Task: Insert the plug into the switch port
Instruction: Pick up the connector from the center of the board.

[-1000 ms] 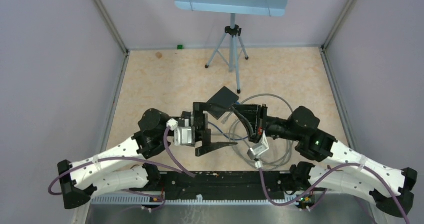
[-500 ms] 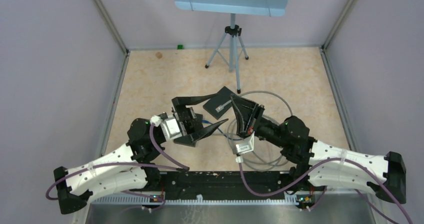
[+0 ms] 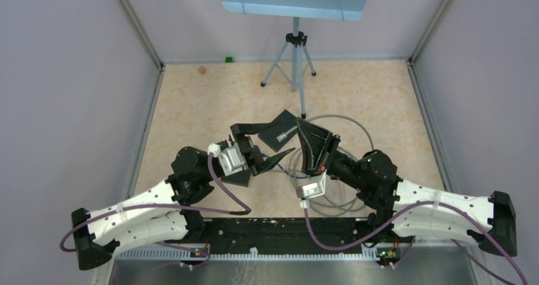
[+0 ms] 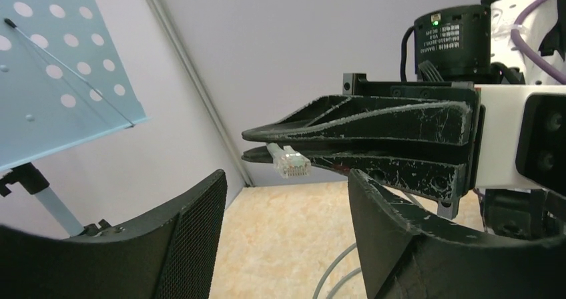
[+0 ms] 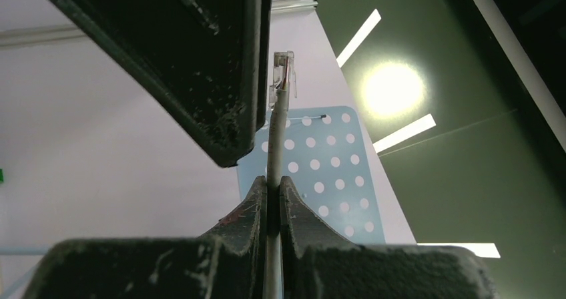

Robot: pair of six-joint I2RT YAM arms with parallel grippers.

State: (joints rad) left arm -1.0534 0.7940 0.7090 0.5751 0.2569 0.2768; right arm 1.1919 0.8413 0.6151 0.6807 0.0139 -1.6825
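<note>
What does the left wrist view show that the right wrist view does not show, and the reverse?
Only the left wrist view: the beige table and the right gripper seen from the side. Only the right wrist view: a bright ceiling lamp. Both: the clear plug, the grey cable that the right gripper is shut on, and the blue perforated plate.

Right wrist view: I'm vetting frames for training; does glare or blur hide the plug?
Right wrist: a ceiling lamp blooms brightly, yet the plug stays sharp beside it. Left wrist: the plug is crisp too. Top external: evenly lit.
</note>
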